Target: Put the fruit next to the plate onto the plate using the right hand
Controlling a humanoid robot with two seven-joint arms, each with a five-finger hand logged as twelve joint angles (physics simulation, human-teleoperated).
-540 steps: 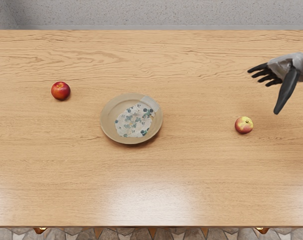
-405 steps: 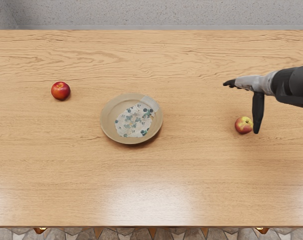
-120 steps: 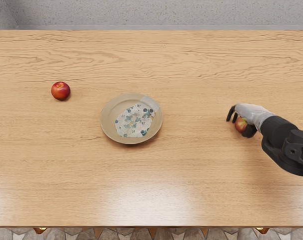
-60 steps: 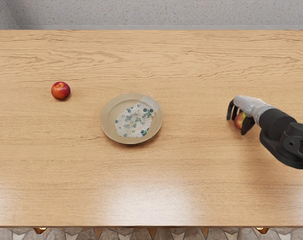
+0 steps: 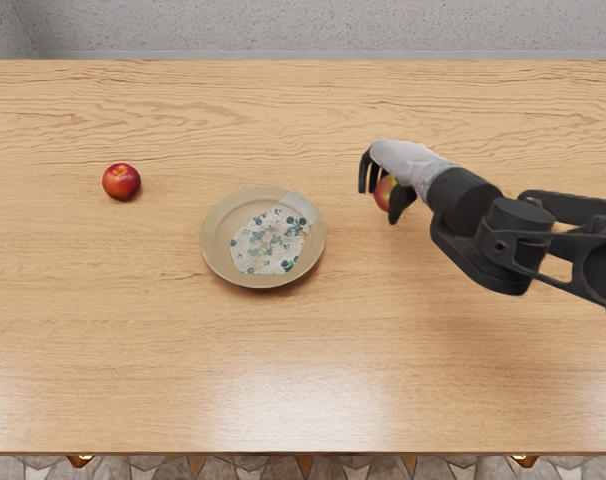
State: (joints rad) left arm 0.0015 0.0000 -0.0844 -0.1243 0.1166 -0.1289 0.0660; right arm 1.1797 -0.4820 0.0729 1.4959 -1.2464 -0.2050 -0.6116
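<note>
Fingers of the right hand are curled downward around a yellow-red apple. Their dark tips hang on the apple's left side while the dark thumb presses against its right side, so the fruit is clasped between them. Only a narrow strip of the apple's skin shows in the gap between fingers and thumb; the rest is hidden under the pale grey back of the hand. The palm faces down and to the left, with the knuckles uppermost. Behind the hand the wrist runs into a thick dark forearm, which slants down and to the right and then continues through a jointed section to the picture's right edge.

The held apple sits in the picture to the right of the plate, a little higher than the plate's centre. It is clear of the rim, with bare wood showing between them. How high it hangs over the tabletop cannot be told from this view. The plate is round, with a tan rim and a pale middle speckled in green and blue, and lies flat near the centre of the wooden tabletop. A red apple rests on the tabletop well to the left of the plate, apart from it and far from the hand.
</note>
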